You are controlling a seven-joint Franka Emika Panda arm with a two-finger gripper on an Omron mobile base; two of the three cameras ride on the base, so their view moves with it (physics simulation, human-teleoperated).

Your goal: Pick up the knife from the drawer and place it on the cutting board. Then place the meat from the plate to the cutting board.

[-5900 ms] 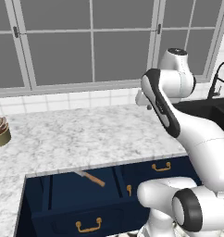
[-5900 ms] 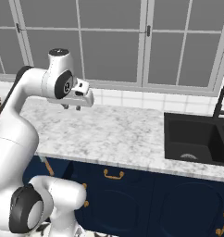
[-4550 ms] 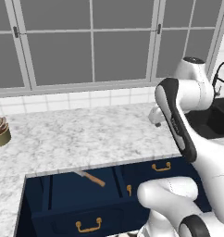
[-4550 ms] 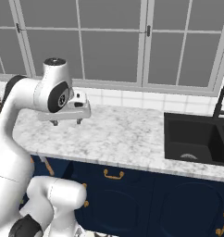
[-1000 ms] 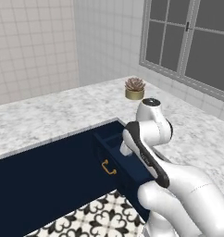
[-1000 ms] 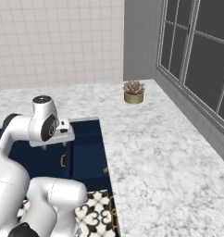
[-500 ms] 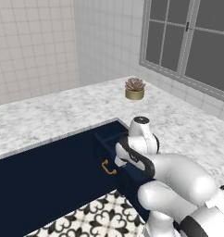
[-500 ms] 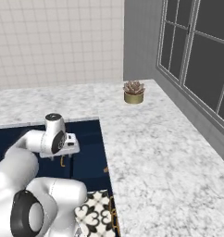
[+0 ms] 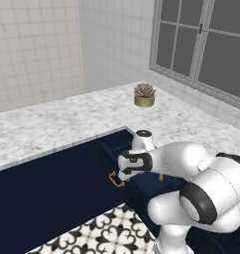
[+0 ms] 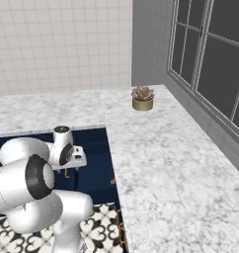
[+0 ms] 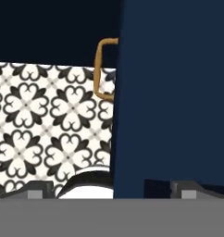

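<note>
From the left base camera, I had the gripper (image 9: pixel 123 174) low over the open drawer (image 9: pixel 142 184), by its brass handle (image 9: pixel 113 179). The right base camera showed the same drawer (image 10: pixel 94 163). Through the hand camera, I could see the gripper spread wide; the knife stayed unseen, so I'd recentre over the interior first.
</note>
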